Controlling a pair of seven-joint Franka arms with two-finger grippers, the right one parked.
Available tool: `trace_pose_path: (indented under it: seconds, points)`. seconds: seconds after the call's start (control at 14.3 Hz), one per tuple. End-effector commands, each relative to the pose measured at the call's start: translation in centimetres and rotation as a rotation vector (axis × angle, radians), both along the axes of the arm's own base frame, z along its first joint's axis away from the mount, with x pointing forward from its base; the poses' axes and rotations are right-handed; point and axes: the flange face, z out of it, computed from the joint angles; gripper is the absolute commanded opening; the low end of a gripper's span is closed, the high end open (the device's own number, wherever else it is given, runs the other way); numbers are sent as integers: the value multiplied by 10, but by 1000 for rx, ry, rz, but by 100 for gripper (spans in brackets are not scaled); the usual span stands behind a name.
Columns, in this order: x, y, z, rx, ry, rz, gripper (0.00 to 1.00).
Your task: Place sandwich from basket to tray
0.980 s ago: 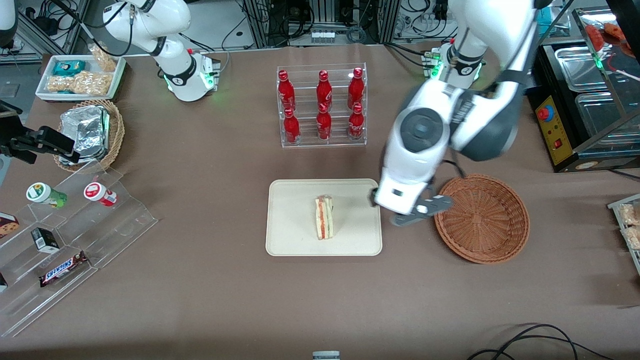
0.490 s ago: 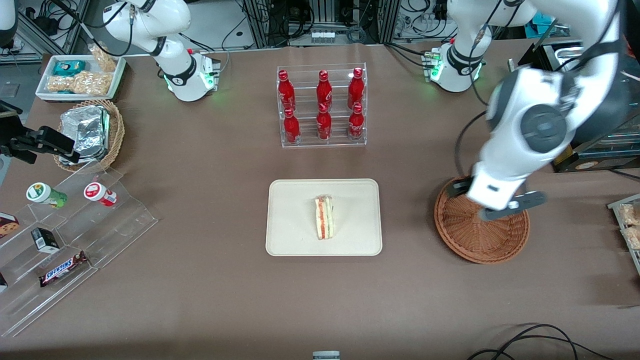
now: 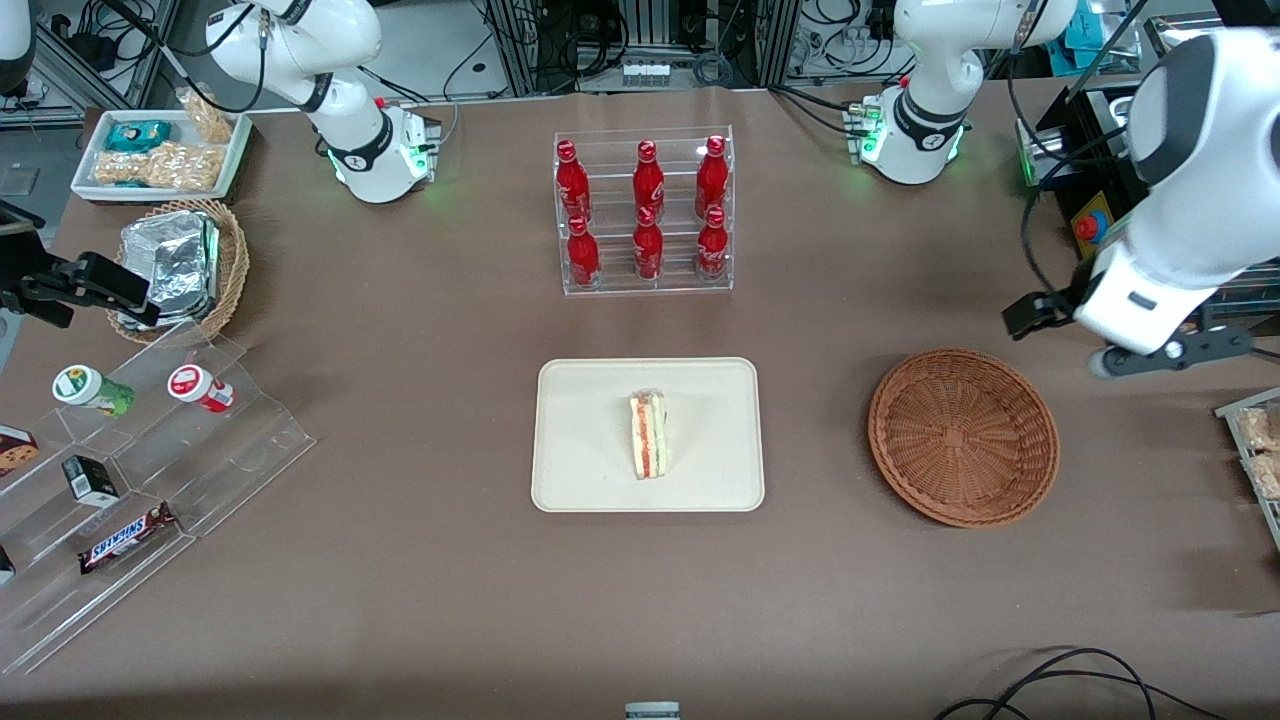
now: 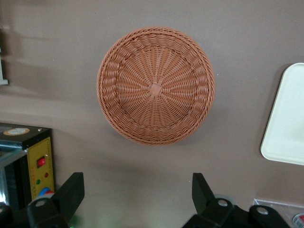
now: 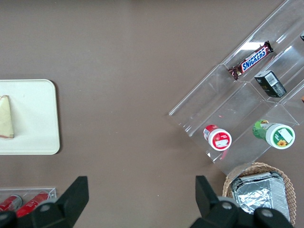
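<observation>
The sandwich (image 3: 648, 436), a pale wedge with orange-red and green layers, lies in the middle of the cream-white tray (image 3: 580, 420). It also shows in the right wrist view (image 5: 5, 116) on the tray (image 5: 33, 118). The reddish-brown wicker basket (image 3: 963, 436) sits beside the tray, toward the working arm's end, with nothing in it. My left gripper (image 3: 1130, 345) hangs in the air past the basket, toward the working arm's end and a little farther from the front camera. In the left wrist view the gripper (image 4: 137, 190) is open and holds nothing, with the basket (image 4: 156, 85) and a tray corner (image 4: 287, 123) in sight.
A clear rack of red bottles (image 3: 645, 210) stands farther from the front camera than the tray. A black control box (image 3: 1110, 250) stands close to my gripper. A tan basket of foil packs (image 3: 180, 262), acrylic steps with snacks (image 3: 150, 450) and a white tub (image 3: 160, 150) lie toward the parked arm's end.
My gripper has moved from beside the tray, across the basket, out toward the working arm's end of the table. The sandwich has stayed on the tray.
</observation>
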Motion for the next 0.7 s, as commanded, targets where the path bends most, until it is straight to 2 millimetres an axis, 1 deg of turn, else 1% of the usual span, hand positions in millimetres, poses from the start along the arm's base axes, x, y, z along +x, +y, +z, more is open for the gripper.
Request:
trace_pose_path:
  seconds: [0.0, 0.07, 0.21, 0.42, 0.49, 0.56, 0.63]
  points:
    - [-10, 15, 12, -25, -7, -74, 100]
    - [-8, 20, 18, -29, -17, -102, 100]
    - [-7, 31, 23, -33, -31, -108, 100]
    - [-4, 26, 28, -62, -49, -110, 100]
    - [-3, 23, 27, -61, -57, -115, 100]
    - [-2, 16, 27, -60, -64, -130, 100]
    - [-2, 18, 28, -60, -66, -125, 100]
